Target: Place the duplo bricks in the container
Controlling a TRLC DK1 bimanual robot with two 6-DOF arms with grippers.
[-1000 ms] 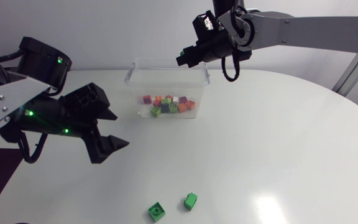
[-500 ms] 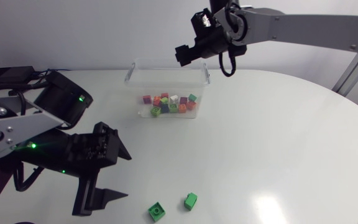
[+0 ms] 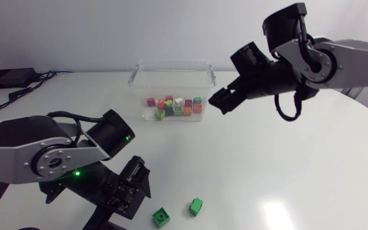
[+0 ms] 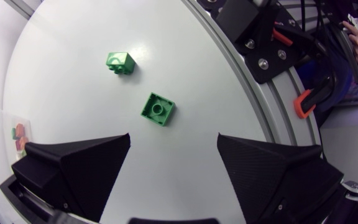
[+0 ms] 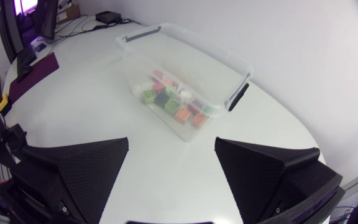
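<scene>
The clear plastic container (image 3: 171,62) stands on the far side of the white table (image 3: 280,166), a little left of the middle, and it holds a cluster of small duplo bricks (image 3: 174,107) in red, orange, green, white and purple, heaped toward its near wall. Two green bricks lie loose on the table well apart from the container, close to the near edge: a square brick (image 3: 161,218) lying upside down with its hollow underside facing up, and just to its right and slightly farther away a smaller brick (image 3: 196,206), the two near each other but not touching. The left arm comes in from the left and is bent down low over the near-left part of the table. Its left gripper (image 4: 173,143) hovers above the surface with its two broad fingers spread wide and nothing between them; the square brick sits just ahead of the gap, with the smaller brick beyond it. The right arm reaches in from the right, raised above the table, and its right gripper (image 3: 225,101) hangs in the air just to the right of the container. In the right wrist view, its fingers are likewise spread and empty – the container and its bricks lie ahead of them, apart from both fingers.
</scene>
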